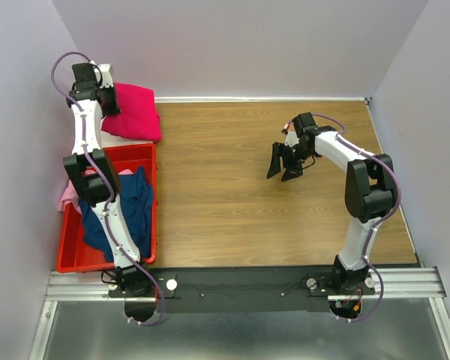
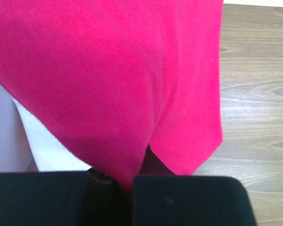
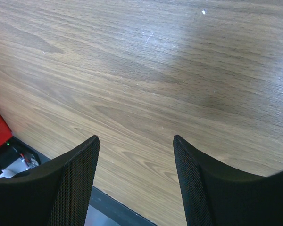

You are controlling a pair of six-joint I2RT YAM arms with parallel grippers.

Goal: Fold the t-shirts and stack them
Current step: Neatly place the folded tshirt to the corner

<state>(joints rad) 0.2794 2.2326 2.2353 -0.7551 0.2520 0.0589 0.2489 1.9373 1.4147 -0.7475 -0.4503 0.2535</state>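
Pinching item: L gripper, pads pressed together on a fold of the magenta-pink t-shirt; cloth fills most of the L wrist view and runs down into the narrow slit betw. the two black pads. Loc.: far-left corner of the worktop, w/ the L arm stretched fwd over the bin to reach it. Magenta-pink t-shirt lies as a bunched, roughly folded heap close to the back wall, just beyond the far end of the red bin. White t-shirt is directly beneath it, touching; only a strip shows at the heap's near-left edge, rest covered. Navy t-shirt is crumpled inside the bin, unfolded, filling its middle, partly hidden by the L arm. Pale pink t-shirt is draped over the bin's left rim, beside the navy one; most of it is hidden behind the arm. R gripper: fingers spread wide, hanging above bare wood at right-centre of the worktop, tips pointing down, well apart from all four shirts. R wrist view: wood grain, dark near edge of the worktop, sliver of red at the lower-left edge.
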